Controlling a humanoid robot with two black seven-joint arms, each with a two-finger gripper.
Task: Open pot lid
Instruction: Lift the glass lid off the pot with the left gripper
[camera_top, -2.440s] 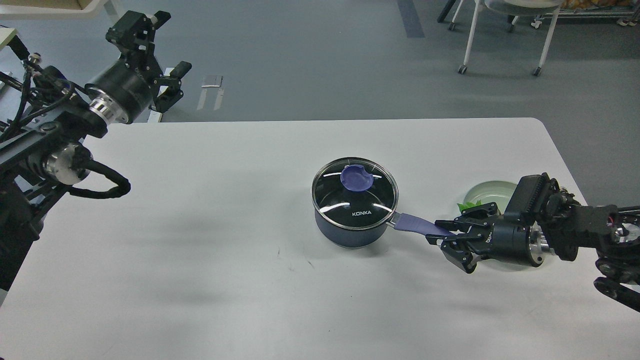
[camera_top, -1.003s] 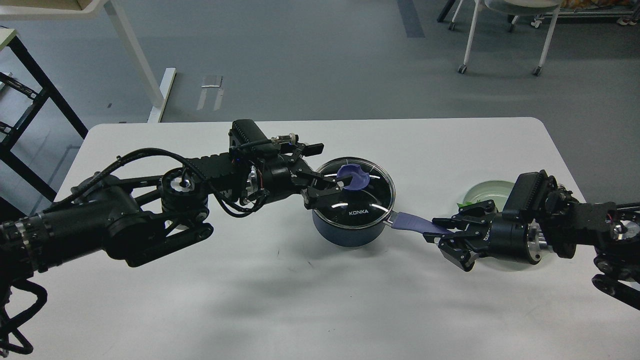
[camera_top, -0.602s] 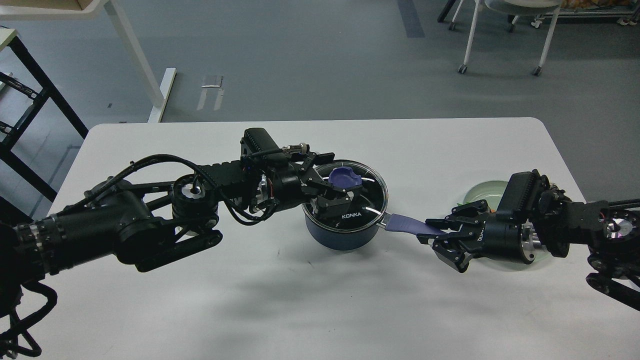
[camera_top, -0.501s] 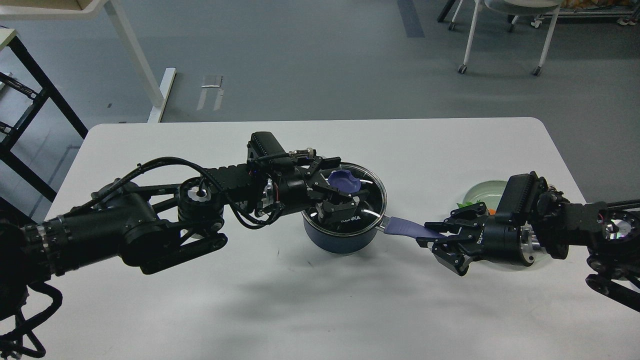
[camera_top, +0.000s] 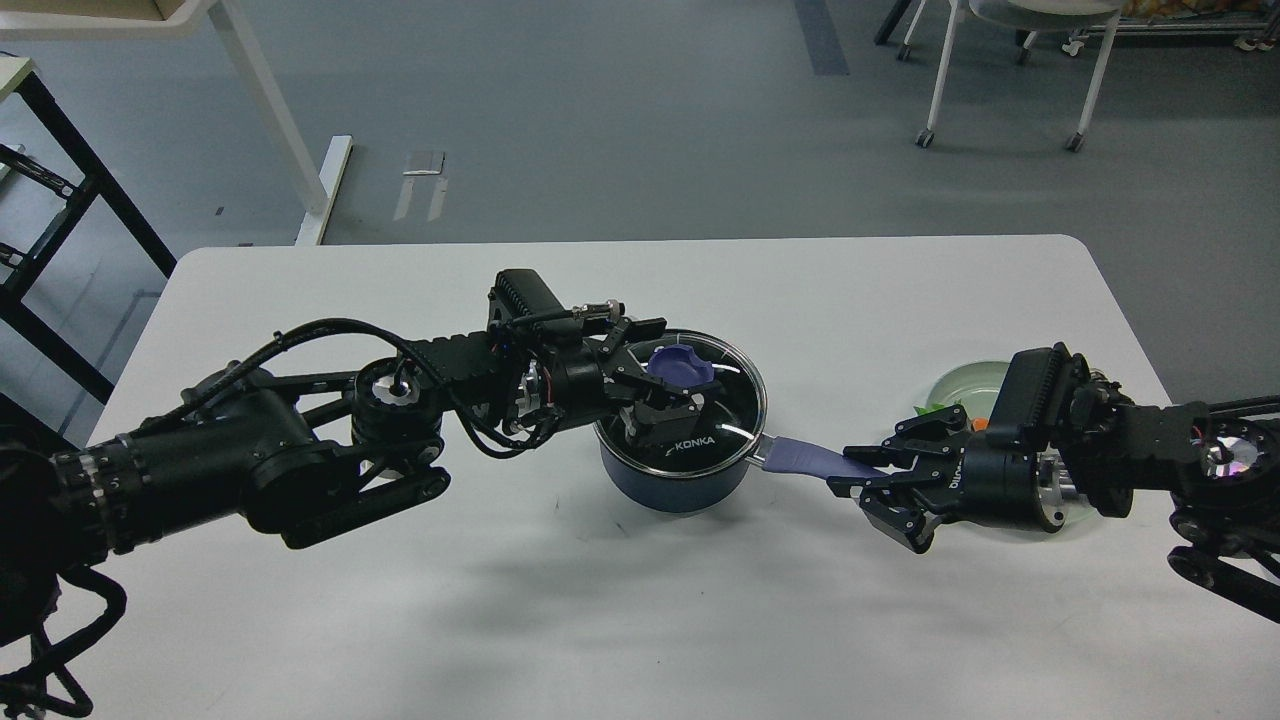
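A broad white table with rounded corners (camera_top: 400, 620) fills most of the head view, and grey floor lies beyond its far edge. Two black jointed arms reach in over it from either side.

Near the table's middle stands the small dark navy saucepan (camera_top: 672, 482), upright, with its long periwinkle-purple handle (camera_top: 805, 460) pointing to the right. On it lies the round clear glass lid with a steel rim (camera_top: 735, 395), white "KONKA" lettering showing on the glass near the front. The lid sits level on the pot's rim. At its centre is a flat notched purple knob (camera_top: 680, 368).

The left gripper (camera_top: 668, 392) is over the lid, its black fingers (camera_top: 655, 417) set on either side of the knob; the jaws are wide open.

The right gripper (camera_top: 885, 485) lies low over the table at the far end of the pot's handle. Its jaws are closed around the handle's tip, one finger above and one below.

Behind the right arm's wrist, near the table's right edge, rests a pale green glass plate (camera_top: 965, 380), mostly hidden by the arm. Something small, green and orange, shows at its edge, too hidden to name.
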